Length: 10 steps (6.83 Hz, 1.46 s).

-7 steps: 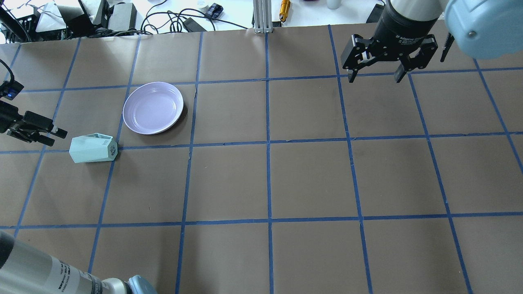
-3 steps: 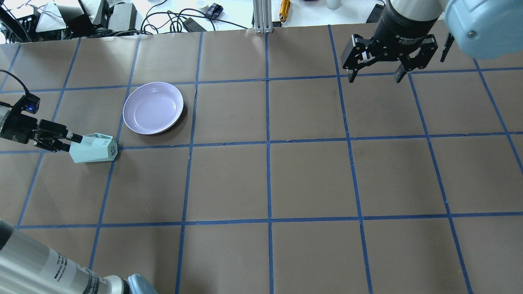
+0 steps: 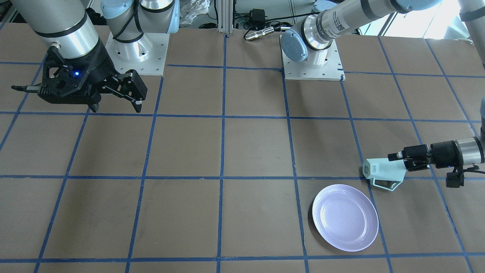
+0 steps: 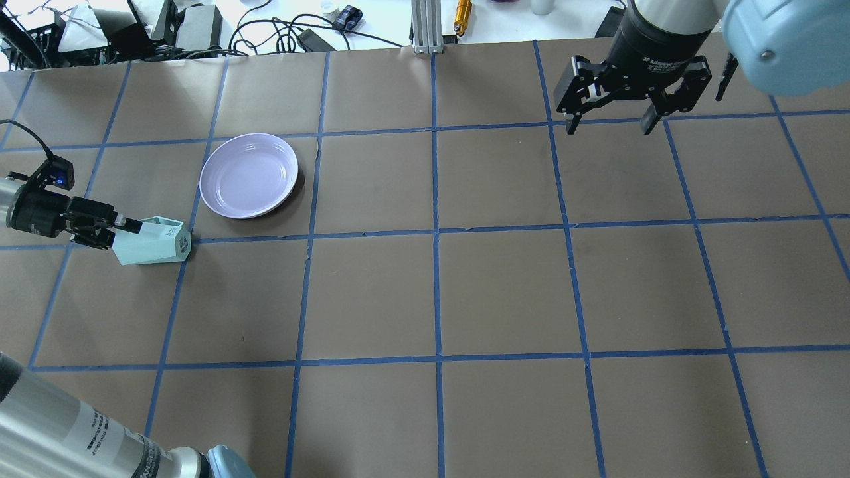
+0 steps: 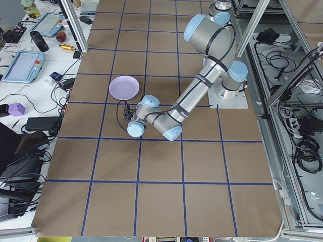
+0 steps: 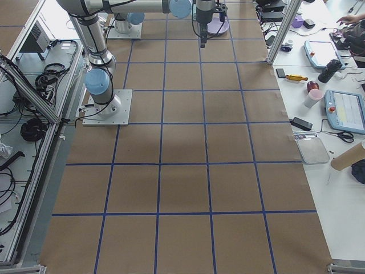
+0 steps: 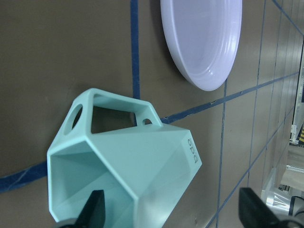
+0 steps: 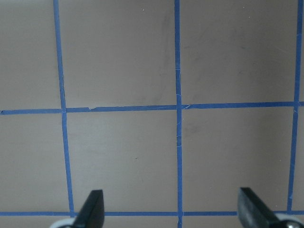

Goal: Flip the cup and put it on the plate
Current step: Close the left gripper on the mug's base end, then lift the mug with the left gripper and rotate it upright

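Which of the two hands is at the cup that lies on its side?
The left hand: it is open, right at the mouth of the cup. The right hand, also open, hangs far away on the other side.

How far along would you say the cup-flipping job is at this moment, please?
Early. Done: the left tool is at the cup, one finger inside its mouth, one outside. In hand: the grasp; the jaws are open, nothing gripped. Left: lifting the cup, which lies on its side on the table, turning it upright and setting it on the empty plate. The right tool hangs open, far off.
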Available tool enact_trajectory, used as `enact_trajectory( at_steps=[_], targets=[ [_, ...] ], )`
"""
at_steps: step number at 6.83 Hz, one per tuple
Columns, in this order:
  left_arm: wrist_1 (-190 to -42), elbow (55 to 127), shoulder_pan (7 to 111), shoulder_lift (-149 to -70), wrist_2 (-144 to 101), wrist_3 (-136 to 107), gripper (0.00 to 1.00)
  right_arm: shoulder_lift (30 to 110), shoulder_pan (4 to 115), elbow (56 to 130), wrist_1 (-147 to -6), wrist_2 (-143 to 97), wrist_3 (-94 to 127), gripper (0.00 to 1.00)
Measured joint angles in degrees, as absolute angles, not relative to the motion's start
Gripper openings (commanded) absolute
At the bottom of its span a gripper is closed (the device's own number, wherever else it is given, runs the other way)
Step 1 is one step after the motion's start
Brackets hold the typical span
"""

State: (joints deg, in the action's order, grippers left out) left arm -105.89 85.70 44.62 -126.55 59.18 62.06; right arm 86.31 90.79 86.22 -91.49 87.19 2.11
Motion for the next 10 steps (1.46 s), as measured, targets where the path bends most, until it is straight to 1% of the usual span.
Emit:
enact_trajectory(
  at_steps=[1, 2, 3, 4, 10],
  targets=[
    [-106.27, 85.58, 44.51, -126.59, 59.1, 62.24, 0.47, 86.31, 90.79, 86.22, -91.49, 87.19, 2.11, 1.0],
    [-106.49, 85.41, 44.18, -126.58, 59.1, 62.7, 0.26, 86.31, 90.79, 86.22, -91.49, 87.19, 2.11, 1.0],
    [-106.64, 85.29, 43.65, -126.52, 59.15, 63.32, 0.12, 86.31, 90.79, 86.22, -91.49, 87.19, 2.11, 1.0],
    [-106.73, 85.19, 43.22, -126.44, 59.18, 63.74, 0.01, 86.31, 90.79, 86.22, -91.49, 87.19, 2.11, 1.0],
    [-109.58, 84.88, 43.5, -124.64, 59.13, 64.47, 0.0, 86.31, 90.79, 86.22, -91.49, 87.19, 2.11, 1.0]
  ],
)
